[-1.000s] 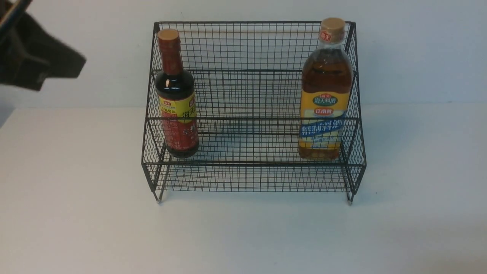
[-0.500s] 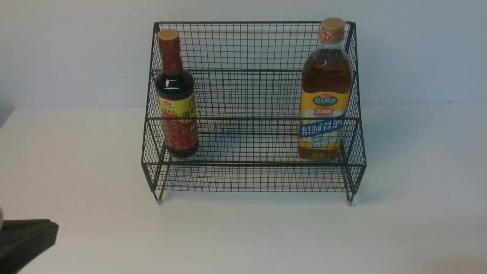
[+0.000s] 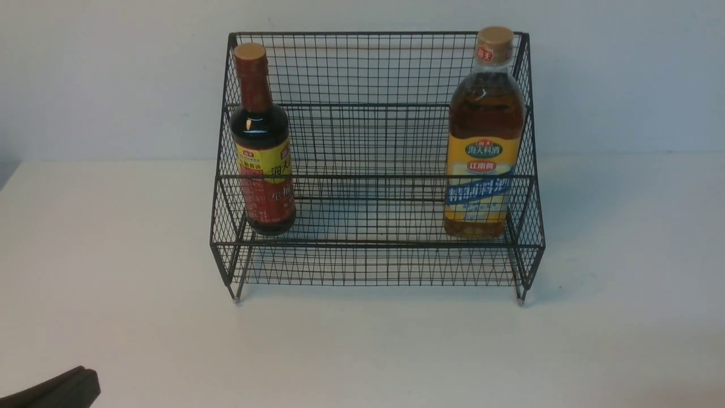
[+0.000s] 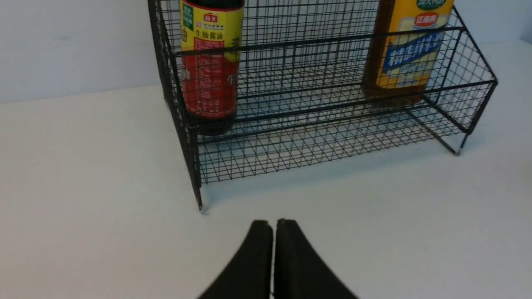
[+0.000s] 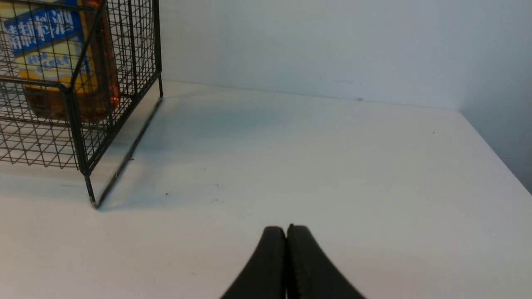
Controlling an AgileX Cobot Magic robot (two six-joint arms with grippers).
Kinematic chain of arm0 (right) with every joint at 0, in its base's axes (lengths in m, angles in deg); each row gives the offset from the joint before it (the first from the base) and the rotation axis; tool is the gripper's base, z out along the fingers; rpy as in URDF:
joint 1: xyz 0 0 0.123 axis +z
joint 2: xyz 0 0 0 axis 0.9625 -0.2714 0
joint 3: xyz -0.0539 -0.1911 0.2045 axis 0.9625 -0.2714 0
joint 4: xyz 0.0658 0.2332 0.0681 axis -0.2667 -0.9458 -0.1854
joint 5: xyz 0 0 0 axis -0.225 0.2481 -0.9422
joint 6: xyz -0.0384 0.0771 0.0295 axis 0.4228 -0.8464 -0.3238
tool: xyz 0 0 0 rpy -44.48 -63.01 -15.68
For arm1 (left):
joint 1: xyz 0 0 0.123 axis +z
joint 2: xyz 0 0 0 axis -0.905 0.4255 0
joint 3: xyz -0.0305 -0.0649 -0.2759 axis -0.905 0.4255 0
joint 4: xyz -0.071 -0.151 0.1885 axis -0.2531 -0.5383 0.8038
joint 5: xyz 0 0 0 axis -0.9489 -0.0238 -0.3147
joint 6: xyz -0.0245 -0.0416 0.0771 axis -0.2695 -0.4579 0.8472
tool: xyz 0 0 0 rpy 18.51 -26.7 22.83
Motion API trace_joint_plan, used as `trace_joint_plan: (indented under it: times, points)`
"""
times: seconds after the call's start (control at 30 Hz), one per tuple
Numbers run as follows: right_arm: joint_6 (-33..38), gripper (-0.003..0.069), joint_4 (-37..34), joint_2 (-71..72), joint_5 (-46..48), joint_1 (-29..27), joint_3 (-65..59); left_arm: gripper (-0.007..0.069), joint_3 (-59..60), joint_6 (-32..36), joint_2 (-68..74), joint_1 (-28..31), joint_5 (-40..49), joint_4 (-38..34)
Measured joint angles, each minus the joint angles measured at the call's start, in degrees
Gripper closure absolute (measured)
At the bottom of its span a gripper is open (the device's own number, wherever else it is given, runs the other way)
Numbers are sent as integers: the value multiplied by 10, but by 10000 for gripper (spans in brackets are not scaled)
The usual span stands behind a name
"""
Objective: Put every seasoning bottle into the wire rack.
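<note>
The black wire rack (image 3: pixel 376 243) stands at the back middle of the white table. Upright in its lower tier at the left end is the dark soy-sauce bottle (image 3: pixel 262 141) with the red-yellow label. The amber bottle (image 3: pixel 484 141) with the yellow-blue label and tan cap stands upright at the right end. My left gripper (image 3: pixel 85 377) is shut and empty, low at the front left corner, well short of the rack (image 4: pixel 324 124). In its wrist view the left gripper (image 4: pixel 273 224) points to the right of the rack's near left foot. My right gripper (image 5: pixel 286 229) is shut and empty, to the right of the rack (image 5: pixel 83 124).
A pale wall runs close behind the rack. The white table (image 3: pixel 362 351) stretches in front of the rack and to both sides. Its right edge (image 5: pixel 498 153) shows in the right wrist view.
The left gripper has come down from the upper left corner of the front view to the bottom left corner. Both bottles and the rack have stayed still.
</note>
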Motion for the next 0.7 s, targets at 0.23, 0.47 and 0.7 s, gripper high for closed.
trace_joint_plan:
  times: [0.23,0.47,0.7]
  points:
    - [0,673,0,0,0,0,0,629,84,34,-25,0,-135,5]
    - [0,673,0,0,0,0,0,629,157,-114,-90,-1,-171,161]
    - [0,673,0,0,0,0,0,629,170,-322,-91,-48,-163,335]
